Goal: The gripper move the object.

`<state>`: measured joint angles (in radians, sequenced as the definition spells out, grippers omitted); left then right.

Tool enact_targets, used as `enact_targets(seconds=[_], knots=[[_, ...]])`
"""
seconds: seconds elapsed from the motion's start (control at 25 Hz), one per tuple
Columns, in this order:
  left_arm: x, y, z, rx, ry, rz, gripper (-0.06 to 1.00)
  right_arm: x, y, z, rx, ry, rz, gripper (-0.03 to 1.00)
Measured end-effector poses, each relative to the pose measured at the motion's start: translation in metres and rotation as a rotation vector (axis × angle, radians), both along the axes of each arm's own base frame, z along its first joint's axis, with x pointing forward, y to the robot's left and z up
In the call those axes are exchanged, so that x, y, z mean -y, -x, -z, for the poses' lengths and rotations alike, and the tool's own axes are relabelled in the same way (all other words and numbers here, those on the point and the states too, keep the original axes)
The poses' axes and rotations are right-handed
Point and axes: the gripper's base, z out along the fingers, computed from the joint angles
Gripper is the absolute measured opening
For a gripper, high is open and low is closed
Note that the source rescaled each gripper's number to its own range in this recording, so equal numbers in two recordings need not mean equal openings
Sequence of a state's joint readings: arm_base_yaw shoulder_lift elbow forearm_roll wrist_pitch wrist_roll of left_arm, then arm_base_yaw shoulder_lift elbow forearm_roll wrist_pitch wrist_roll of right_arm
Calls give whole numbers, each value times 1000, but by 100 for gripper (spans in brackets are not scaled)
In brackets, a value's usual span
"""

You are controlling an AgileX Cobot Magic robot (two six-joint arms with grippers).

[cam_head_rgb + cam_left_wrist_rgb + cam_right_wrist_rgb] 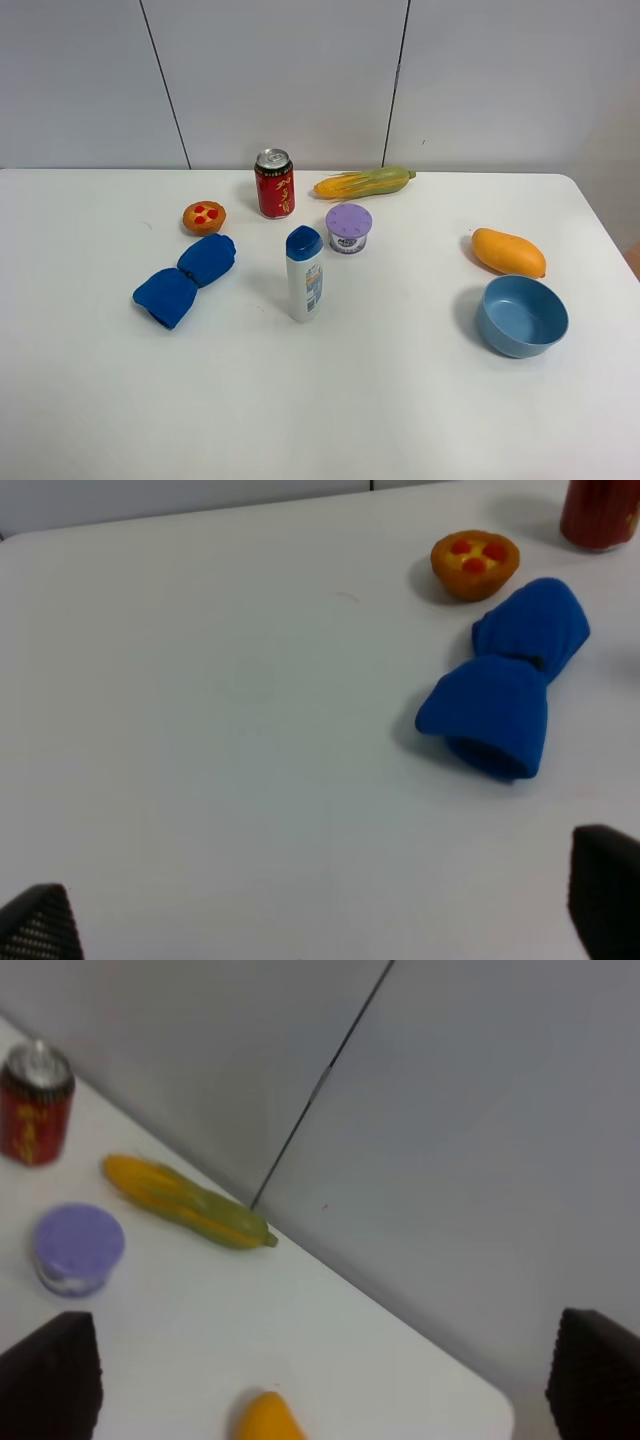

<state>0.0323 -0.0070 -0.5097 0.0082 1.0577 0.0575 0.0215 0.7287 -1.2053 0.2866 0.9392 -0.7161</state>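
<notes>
Reading the table [90, 400] from left to right, we see a blue cloth [186, 279] and a small tart [204, 216], then a red can [274, 183], a white bottle [304, 273], a purple-lidded cup [348, 228] and a corn cob [364, 182], and at the right the object [508, 251], lying on its side just behind the blue bowl [521, 315]. Neither arm shows in the high view. The left gripper [320, 920] has its fingers spread wide over bare table near the cloth; the right gripper [320, 1380] is also wide open, with only the fruit's tip visible between its fingers. We judge the main risks to be these: the smooth, rounded skin could squirt out of a closing pinch, a low approach could knock the bowl, and the yellow corn cob might be mistaken for the target.
</notes>
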Motion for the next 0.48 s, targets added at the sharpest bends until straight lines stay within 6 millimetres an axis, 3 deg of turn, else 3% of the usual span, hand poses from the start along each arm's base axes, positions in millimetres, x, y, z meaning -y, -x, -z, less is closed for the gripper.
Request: enact_targets(seconds=[0.12,0.28,0.48], knots=[[0,0,0,0,0,0,100,4,40,12,0,-100,79,79],[0,0,0,0,0,0,100,10,68,64,-83,-164,219,79],[0,0,0,0,0,0,100,11,82,132,-222,-250,328,79]])
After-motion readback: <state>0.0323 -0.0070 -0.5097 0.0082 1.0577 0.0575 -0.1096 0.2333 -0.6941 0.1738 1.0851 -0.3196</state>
